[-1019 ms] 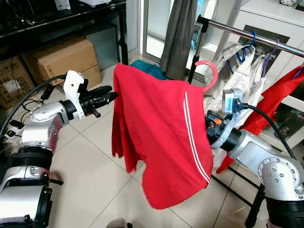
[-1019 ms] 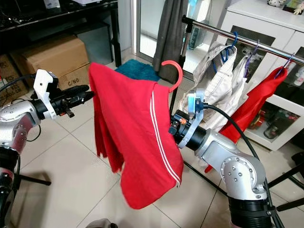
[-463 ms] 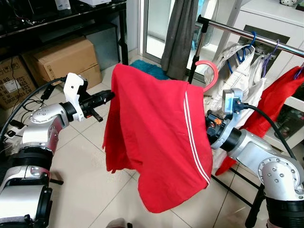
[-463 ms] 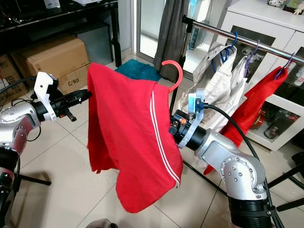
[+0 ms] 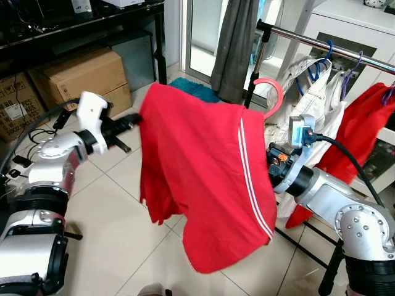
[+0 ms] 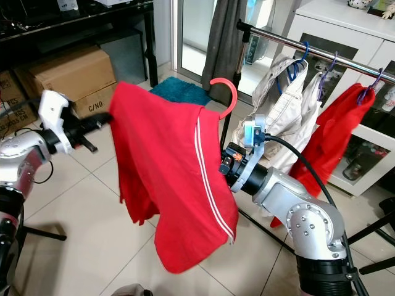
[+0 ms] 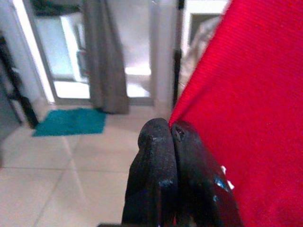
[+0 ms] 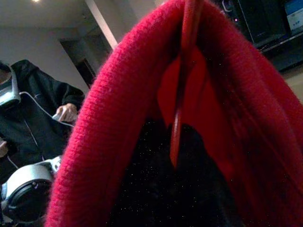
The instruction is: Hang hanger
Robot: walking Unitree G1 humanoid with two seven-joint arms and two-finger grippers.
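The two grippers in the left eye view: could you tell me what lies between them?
The red garment on its red hanger spans that gap in the left eye view. The left gripper touches its near edge; the right gripper's fingers are covered by the cloth.

A red garment with two white stripes (image 6: 176,179) is draped over a hanger whose red curved hook (image 6: 226,92) stands above its upper right edge. The left gripper (image 6: 103,121) is seen at the garment's left upper edge, its black fingertips hidden against the cloth. The right gripper's fingers are covered by the garment, and its black body and the silver right arm (image 6: 290,206) are visible at the garment's right edge. A chrome clothes rail (image 6: 296,46) is shown beyond, hung with a beige garment (image 6: 290,117) and another red garment (image 6: 330,139). A brown cardboard box (image 6: 65,74) is placed on the tiled floor (image 6: 80,222).
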